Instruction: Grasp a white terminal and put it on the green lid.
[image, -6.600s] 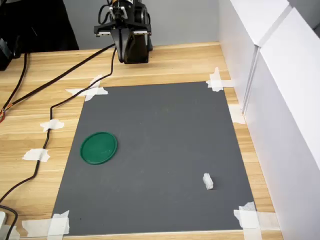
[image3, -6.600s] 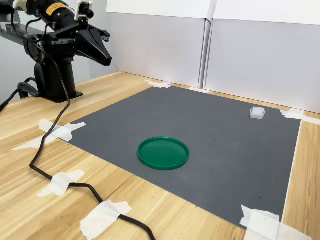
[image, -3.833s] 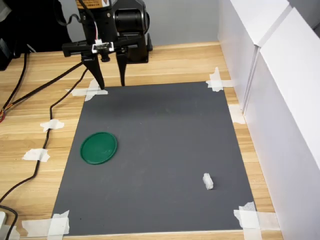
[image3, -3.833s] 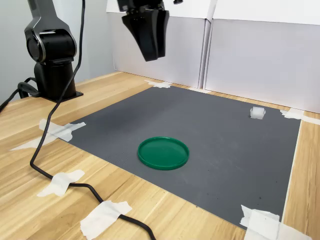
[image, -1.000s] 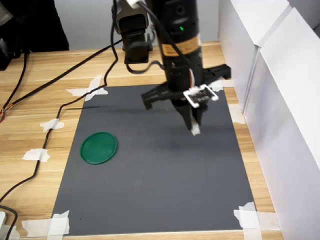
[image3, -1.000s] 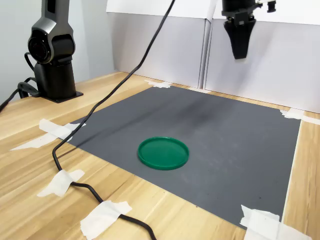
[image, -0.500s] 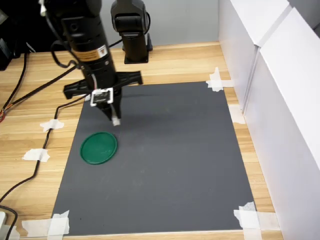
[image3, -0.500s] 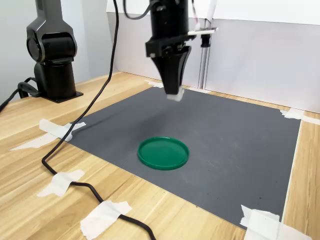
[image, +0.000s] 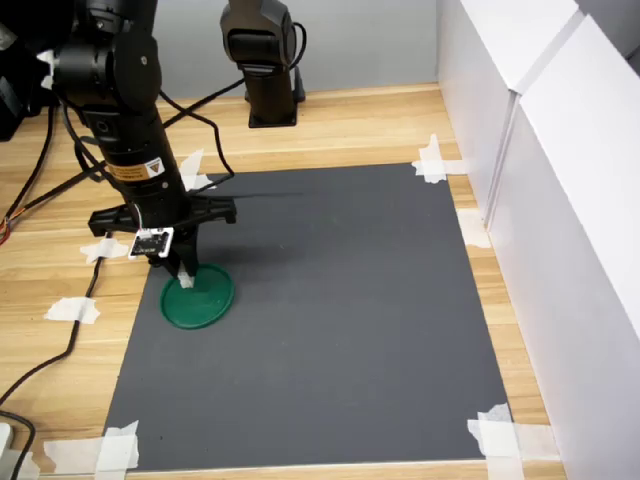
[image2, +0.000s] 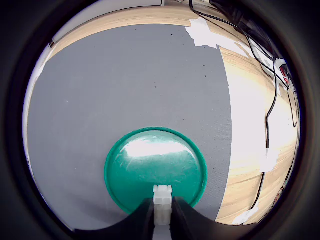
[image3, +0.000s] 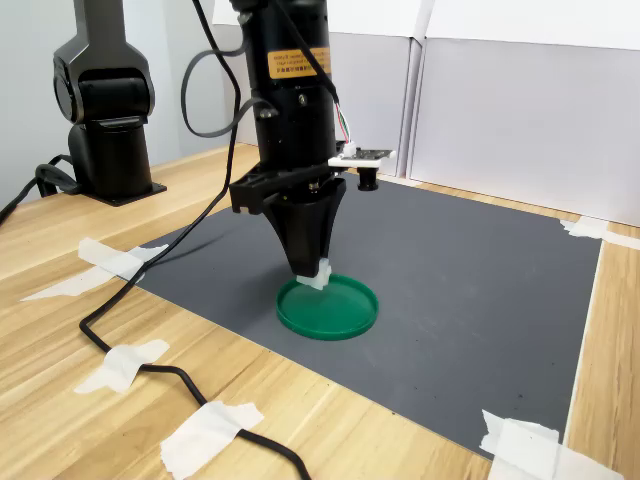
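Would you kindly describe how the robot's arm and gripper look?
The arm is glossy black with rounded joints and a yellow label. Loose black cables loop beside it. The gripper is black, tapering to narrow fingers, with a small camera board mounted alongside.

lid (image: 203, 298): I read it as dark green, with a pale glare patch in the wrist view.
terminal (image2: 162, 202): I see milky white, slightly translucent.
gripper (image3: 312, 272): I see black fingers, jaws pinched on the terminal.
arm (image: 128, 120): I see black, with a yellow-orange label bearing dark print.
mat (image: 340, 320): I see plain dark grey.
table (image: 350, 125): I see light wood with fine grain streaks.
tape (image: 433, 160): I see white scraps at the mat corners.
cable (image3: 130, 350): I see black.
panels (image3: 520, 120): I see white to pale grey.
wall (image: 350, 40): I see grey.
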